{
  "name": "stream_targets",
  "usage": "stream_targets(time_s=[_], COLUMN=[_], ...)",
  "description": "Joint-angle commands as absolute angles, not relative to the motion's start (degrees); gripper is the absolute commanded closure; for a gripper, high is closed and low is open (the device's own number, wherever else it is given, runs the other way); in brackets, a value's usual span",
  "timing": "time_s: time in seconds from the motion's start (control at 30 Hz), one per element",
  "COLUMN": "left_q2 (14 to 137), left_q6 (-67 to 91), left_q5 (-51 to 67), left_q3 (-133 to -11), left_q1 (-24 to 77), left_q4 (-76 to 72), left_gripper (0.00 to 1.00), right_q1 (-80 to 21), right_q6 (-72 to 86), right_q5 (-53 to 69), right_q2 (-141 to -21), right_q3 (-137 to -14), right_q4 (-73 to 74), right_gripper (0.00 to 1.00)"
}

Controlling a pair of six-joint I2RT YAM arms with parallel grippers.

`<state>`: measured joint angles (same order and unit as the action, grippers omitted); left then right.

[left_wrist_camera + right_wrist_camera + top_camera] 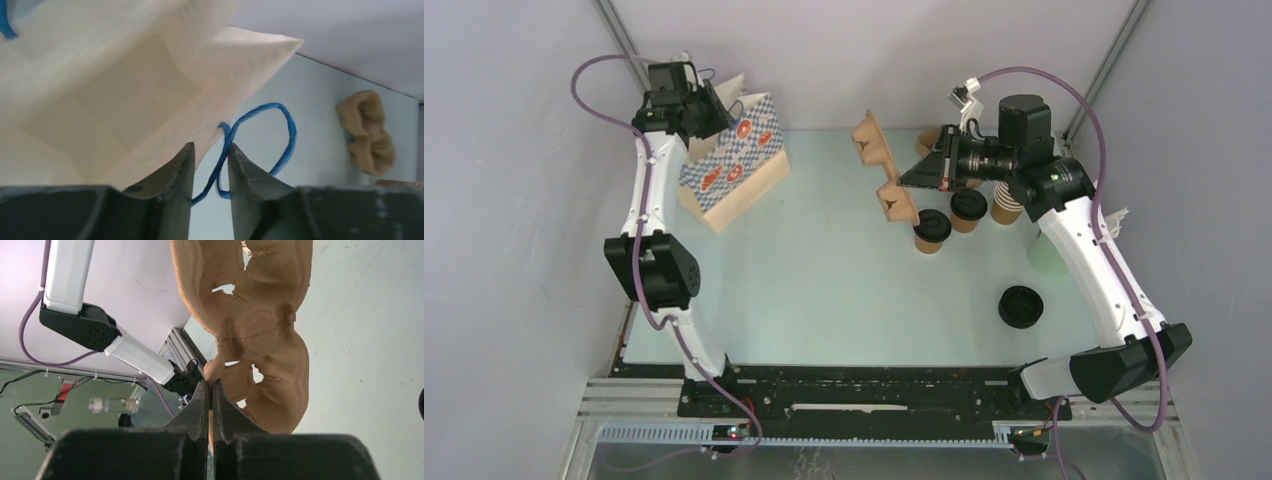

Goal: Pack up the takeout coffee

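Note:
Two small brown cups with black lids stand right of centre on the table, one nearer and one just behind it. My right gripper is shut on the edge of a brown pulp cup carrier and holds it above the table, left of the cups. My left gripper is at the mouth of a paper bag at the back left. Its jaws stand slightly apart, with the bag's blue handle running between them. The carrier also shows in the left wrist view.
A stack of lidless brown cups stands right of the lidded cups. A loose black lid lies at the front right. A pale green object lies under the right arm. Grey walls close the back and sides.

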<state>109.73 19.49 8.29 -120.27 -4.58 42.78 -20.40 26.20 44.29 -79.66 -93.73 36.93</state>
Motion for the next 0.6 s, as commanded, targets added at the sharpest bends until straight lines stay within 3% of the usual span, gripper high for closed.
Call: stream_targets(time_s=[0.0,0.07,0.13,0.57], left_q2=[102.67,99.23,95.67,73.50], left_q6=[26.15,30.73,34.80,66.03], left_q5=[14.90,14.45,12.33,-21.72], left_q3=[-110.97,-107.14,-105.01,-84.47], left_q1=[-4.35,-4.03,-2.76,22.31], left_q4=[36.45,34.10,33.55,33.40], left_gripper=[0.74,0.92,1.00,1.00], right_q1=[-20.35,-20.55,-20.77,-21.79], right_q6=[27.63,27.77,27.77,24.14], right_q5=[45.88,45.52,44.49,38.49], right_q2=[-78.66,-78.50,-78.46,-79.99], right_q3=[-94.11,-94.13,-94.26,-97.52], right_q4=[33.71,33.41,33.54,40.01], right_gripper=[1.00,1.00,1.00,1.00])
